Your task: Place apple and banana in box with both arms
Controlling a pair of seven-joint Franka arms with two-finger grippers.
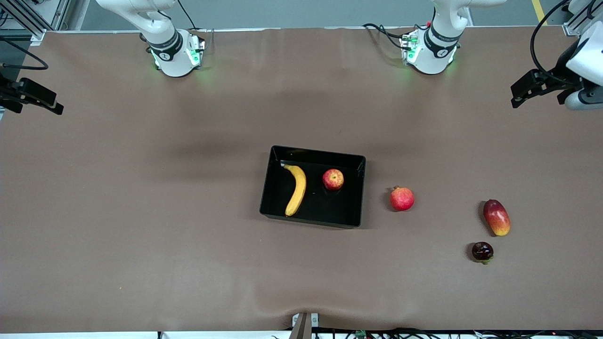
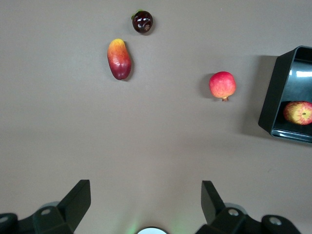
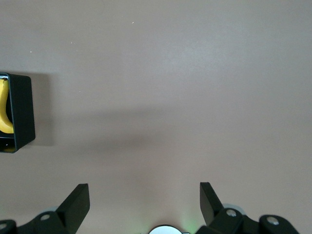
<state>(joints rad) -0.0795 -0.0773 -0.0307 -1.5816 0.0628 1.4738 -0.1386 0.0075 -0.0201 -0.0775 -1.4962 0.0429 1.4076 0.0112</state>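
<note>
Table (image 1: 141, 212): we see a brown cover over the whole surface, cut off at the left and right of the front view; wide bare stretches lie toward the right arm's end and nearer the front camera.
Arms: both wait at the table's ends; only bases and grippers show, the links between cut off.
Box (image 1: 360, 188): black, glossy, mid-table; each wrist view catches only one end of it.
Left gripper (image 1: 530, 89): over the left arm's end of the table, fingers (image 2: 73, 202) spread wide, nothing between them.
Right gripper (image 1: 35, 96): over the right arm's end, partly cut off, fingers (image 3: 75, 204) spread wide, holding nothing.
Banana (image 1: 296, 189): in the box, along the side toward the right arm; mostly in sight in the right wrist view.
Mango (image 1: 496, 217): on the cover toward the left arm's end.
Pomegranate (image 1: 402, 198): beside the box, apart from it.
Apple (image 1: 333, 179): in the box, apart from the banana.
Dark fruit (image 1: 482, 251): near the mango, nearer the camera; kind unclear.
Writing: marks on the arm bases, unreadable.
</note>
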